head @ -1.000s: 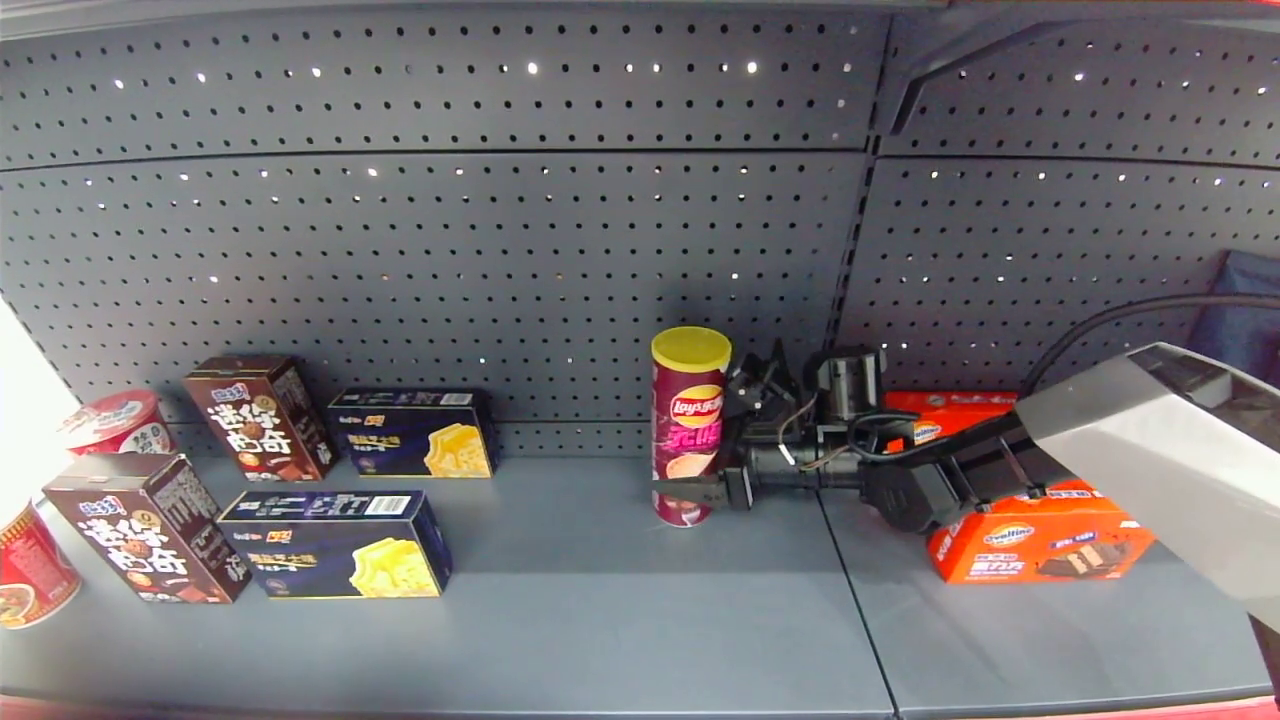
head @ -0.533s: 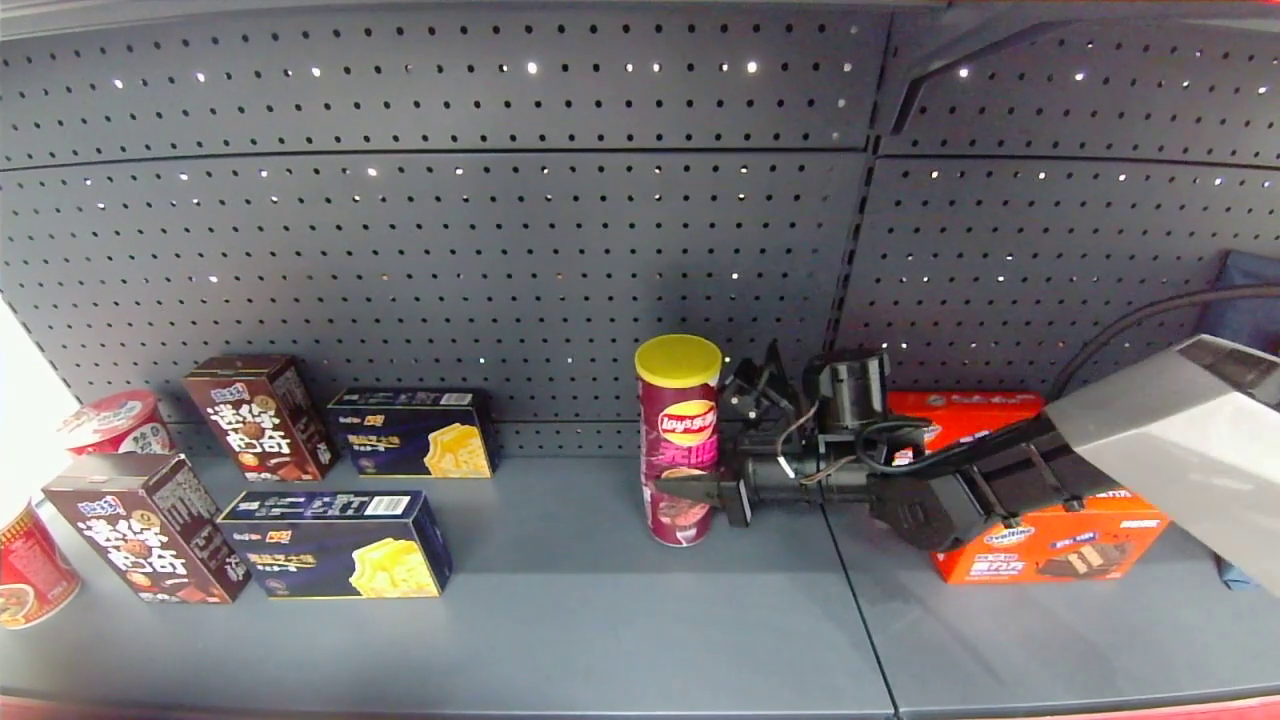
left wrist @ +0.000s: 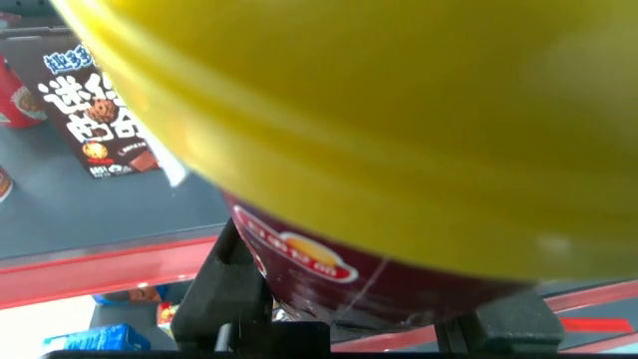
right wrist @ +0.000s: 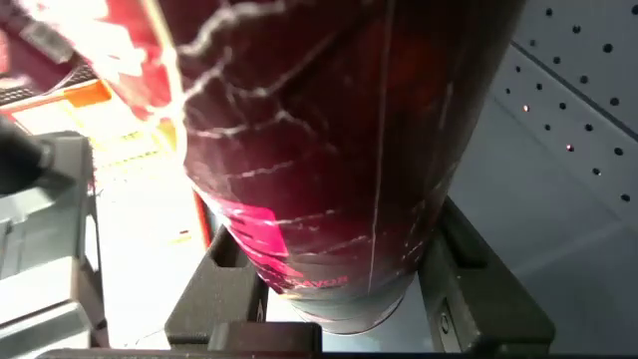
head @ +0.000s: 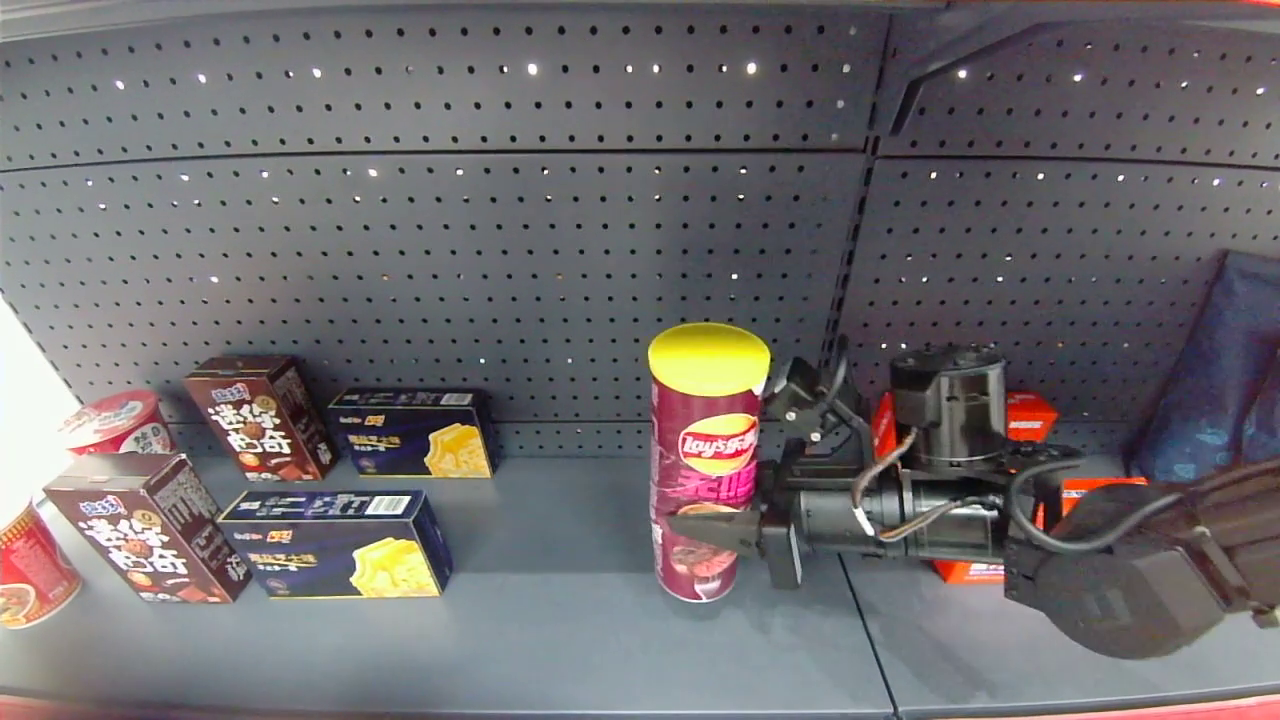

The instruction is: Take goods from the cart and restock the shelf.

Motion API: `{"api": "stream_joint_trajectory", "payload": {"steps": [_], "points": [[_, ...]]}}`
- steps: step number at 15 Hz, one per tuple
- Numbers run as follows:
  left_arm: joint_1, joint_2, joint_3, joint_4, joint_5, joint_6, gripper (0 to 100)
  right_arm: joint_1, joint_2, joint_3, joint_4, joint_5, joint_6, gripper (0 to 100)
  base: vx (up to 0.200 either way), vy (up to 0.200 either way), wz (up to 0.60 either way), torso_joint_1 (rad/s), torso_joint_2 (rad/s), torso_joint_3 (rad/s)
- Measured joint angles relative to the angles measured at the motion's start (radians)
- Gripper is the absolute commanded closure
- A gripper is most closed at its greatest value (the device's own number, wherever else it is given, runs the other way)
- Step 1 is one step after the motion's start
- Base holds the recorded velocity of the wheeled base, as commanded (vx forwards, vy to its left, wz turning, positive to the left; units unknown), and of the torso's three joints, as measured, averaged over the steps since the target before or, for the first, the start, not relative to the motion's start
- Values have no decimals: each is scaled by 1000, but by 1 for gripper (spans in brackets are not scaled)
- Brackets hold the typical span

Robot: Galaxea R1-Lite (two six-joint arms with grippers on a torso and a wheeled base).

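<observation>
In left gripper (left wrist: 364, 307) — second chips can (left wrist: 349, 120)

I've got open shelf floor (head: 560, 620) between the 2 dark blue boxes (head: 340, 545) on the left and the chip can (head: 705, 450) clamped in my right gripper (head: 710, 520). That gap runs back to the pegboard (head: 500, 250). Further left, 2 brown boxes (head: 150, 527) and 2 red cups (head: 115, 420) crowd the end. Right of the can, my right arm (head: 1100, 580) lies across 2 orange boxes (head: 1020, 412), and a dark blue bag (head: 1215, 380) leans at the far right. My left gripper (left wrist: 359, 319), closed around a second chip can (left wrist: 319, 274), sits out in front of the shelf's red edge (left wrist: 100, 274).
</observation>
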Motion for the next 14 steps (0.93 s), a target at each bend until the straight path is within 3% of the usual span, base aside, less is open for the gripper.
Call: {"api": "stream_joint_trajectory", "payload": {"steps": [5, 10, 14], "points": [[6, -10, -29, -1, 3, 2, 100, 33, -60, 270, -274, -2, 53, 100, 0, 0, 0, 0, 0, 0], [7, -6, -63, 9, 5, 4, 100, 26, -37, 314, -331, -2, 58, 100, 0, 0, 0, 0, 0, 0], [6, -13, -108, 110, 7, 4, 100, 24, 40, 320, -434, 0, 59, 100, 0, 0, 0, 0, 0, 0]]}}
